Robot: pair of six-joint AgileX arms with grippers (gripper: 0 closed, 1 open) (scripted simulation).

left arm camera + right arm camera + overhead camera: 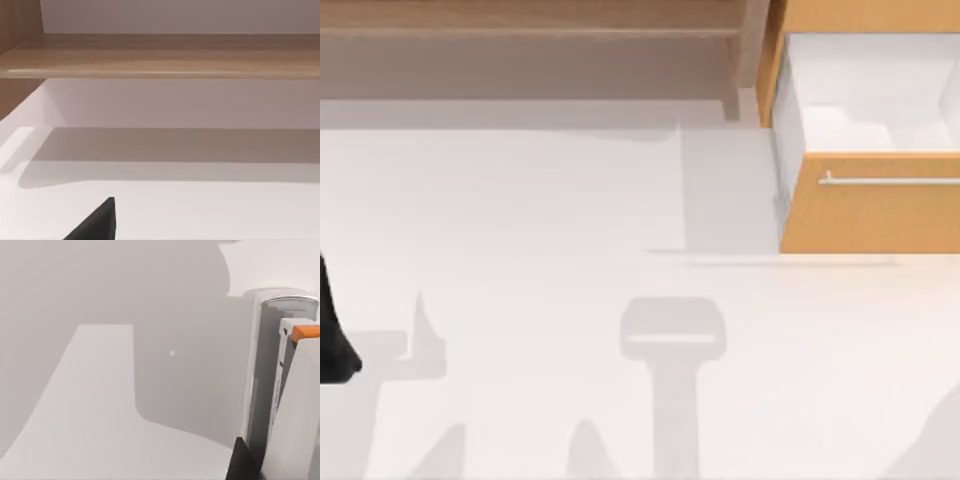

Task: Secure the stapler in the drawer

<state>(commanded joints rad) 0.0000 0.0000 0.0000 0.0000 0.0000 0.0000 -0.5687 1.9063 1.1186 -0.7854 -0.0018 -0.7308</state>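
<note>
The drawer [870, 215] stands pulled open at the table's back right, with an orange-brown front, a slim silver bar handle [890, 181] and white inner walls [785, 120]. In the right wrist view the stapler [265, 380], white and grey with an orange part [306, 332], stands close to the camera over a pale shadowed surface. One black finger [241, 462] of my right gripper presses against its base, so the gripper looks shut on it. My left arm [332, 340] rests at the table's left edge, and one dark fingertip [97, 222] shows in the left wrist view.
A long wooden shelf unit [520, 30] runs along the back of the table, and its ledge [160, 55] shows in the left wrist view. Grey shadows lie across the white tabletop [520, 220], between the left arm and the drawer.
</note>
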